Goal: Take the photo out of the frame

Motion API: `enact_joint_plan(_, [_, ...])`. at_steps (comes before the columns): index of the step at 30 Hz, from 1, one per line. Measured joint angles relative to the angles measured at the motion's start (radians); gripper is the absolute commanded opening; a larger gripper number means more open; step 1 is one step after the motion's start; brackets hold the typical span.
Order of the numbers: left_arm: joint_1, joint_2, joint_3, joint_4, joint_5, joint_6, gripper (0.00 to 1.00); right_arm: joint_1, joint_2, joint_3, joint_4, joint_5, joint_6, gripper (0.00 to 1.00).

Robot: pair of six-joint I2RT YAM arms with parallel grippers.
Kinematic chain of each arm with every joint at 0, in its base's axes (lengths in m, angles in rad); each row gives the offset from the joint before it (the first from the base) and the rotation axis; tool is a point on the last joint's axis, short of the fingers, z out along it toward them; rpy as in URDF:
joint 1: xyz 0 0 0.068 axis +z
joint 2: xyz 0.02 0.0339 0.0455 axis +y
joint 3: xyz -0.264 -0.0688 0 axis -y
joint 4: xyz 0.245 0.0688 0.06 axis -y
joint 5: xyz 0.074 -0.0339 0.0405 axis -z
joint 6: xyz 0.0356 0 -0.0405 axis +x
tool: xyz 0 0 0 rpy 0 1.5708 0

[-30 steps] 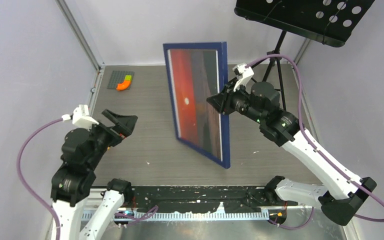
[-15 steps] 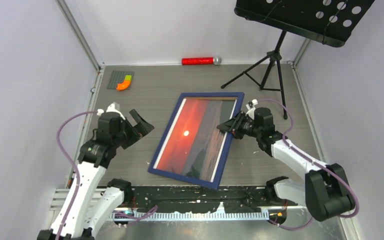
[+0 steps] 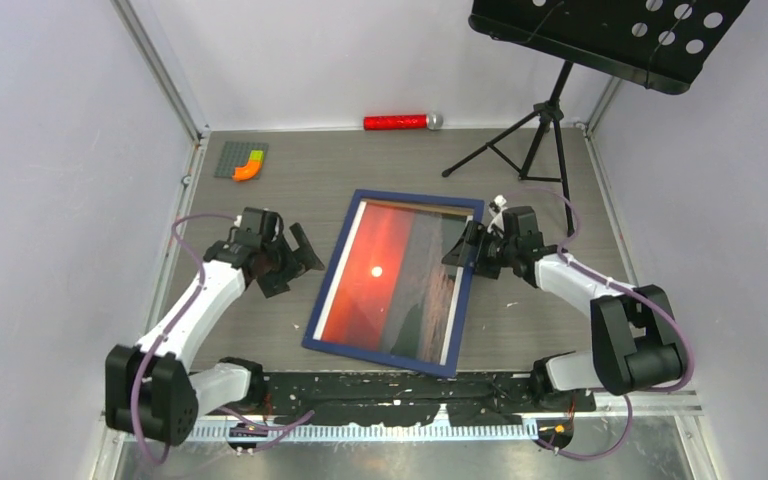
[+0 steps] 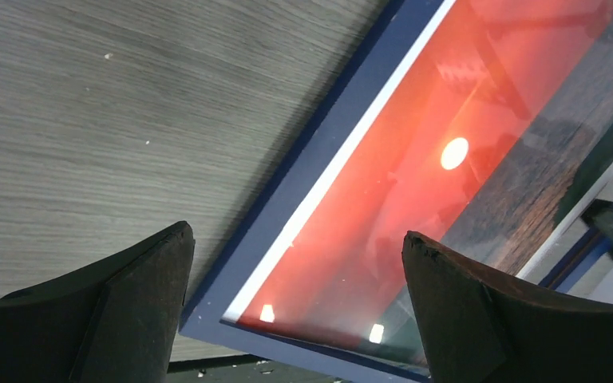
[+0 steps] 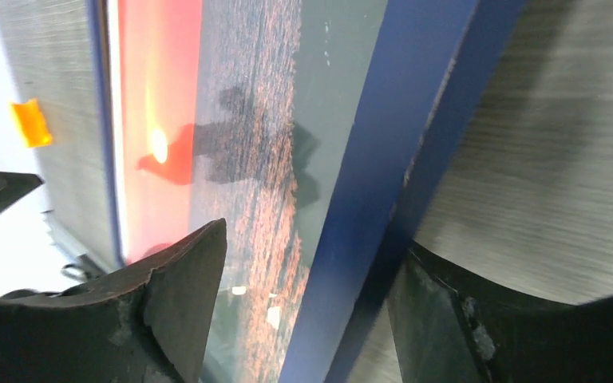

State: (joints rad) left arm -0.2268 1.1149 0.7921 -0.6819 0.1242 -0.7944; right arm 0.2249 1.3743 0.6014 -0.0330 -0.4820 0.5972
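Note:
The dark blue frame (image 3: 330,268) lies flat on the table with the red-orange sunset photo (image 3: 390,275) inside it. My left gripper (image 3: 298,262) hovers open just left of the frame's left rail. In the left wrist view the frame's rail (image 4: 307,159) and the photo (image 4: 415,191) run between and beyond the spread fingers of the left gripper (image 4: 297,233). My right gripper (image 3: 465,250) is at the frame's right rail. In the right wrist view the right gripper (image 5: 315,239) is open, one jaw over the photo (image 5: 247,96), the other outside the rail (image 5: 391,120).
A red cylinder with a silver tip (image 3: 397,122) lies at the back wall. A black music stand (image 3: 535,150) stands at the back right, its desk (image 3: 600,30) overhanging. A grey baseplate with orange and green bricks (image 3: 242,160) sits at the back left.
The frame, held upright in the air by my right gripper a second ago, now lies flat on the table. The right jaws have opened. My left arm has moved in toward the left rail.

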Motion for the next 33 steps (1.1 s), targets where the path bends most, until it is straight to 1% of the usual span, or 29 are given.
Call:
enact_joint_plan(5, [-0.009,0.134,0.031,0.019,0.004,0.026,1.0,0.0,-0.019,0.077,-0.115,0.146,-0.126,0.77])
enact_joint_plan(11, [-0.051,0.292,0.127,0.031,0.0,0.063,1.0,0.0,-0.056,0.113,-0.229,0.331,-0.203,0.76])
enact_joint_plan(13, [-0.067,0.344,0.157,0.03,-0.004,0.074,1.0,0.0,-0.069,0.113,-0.253,0.358,-0.214,0.76])
enact_joint_plan(18, [-0.098,0.463,0.229,0.019,-0.031,0.105,1.0,0.024,-0.061,0.11,-0.241,0.37,-0.216,0.75])
enact_joint_plan(23, [-0.108,0.495,0.237,0.018,-0.032,0.122,1.0,0.122,0.054,0.136,-0.222,0.395,-0.204,0.69])
enact_joint_plan(24, [-0.108,0.494,0.236,0.019,-0.032,0.122,1.0,0.141,0.082,0.145,-0.222,0.408,-0.2,0.65])
enact_joint_plan(26, [-0.108,0.491,0.232,0.025,-0.032,0.122,1.0,0.17,0.12,0.154,-0.222,0.436,-0.192,0.55])
enact_joint_plan(27, [-0.108,0.488,0.227,0.029,-0.032,0.122,1.0,0.179,0.129,0.154,-0.222,0.452,-0.187,0.44])
enact_joint_plan(28, [-0.108,0.481,0.217,0.033,-0.032,0.122,1.0,0.187,0.131,0.156,-0.224,0.474,-0.18,0.38])
enact_joint_plan(29, [-0.108,0.473,0.206,0.035,-0.032,0.121,1.0,0.194,0.132,0.158,-0.227,0.489,-0.179,0.24])
enact_joint_plan(31, [-0.108,0.456,0.185,0.035,-0.032,0.12,1.0,0.206,0.137,0.162,-0.24,0.536,-0.163,0.08])
enact_joint_plan(33, [-0.108,0.439,0.17,0.035,-0.033,0.119,0.99,0.216,0.138,0.174,-0.251,0.588,-0.139,0.06])
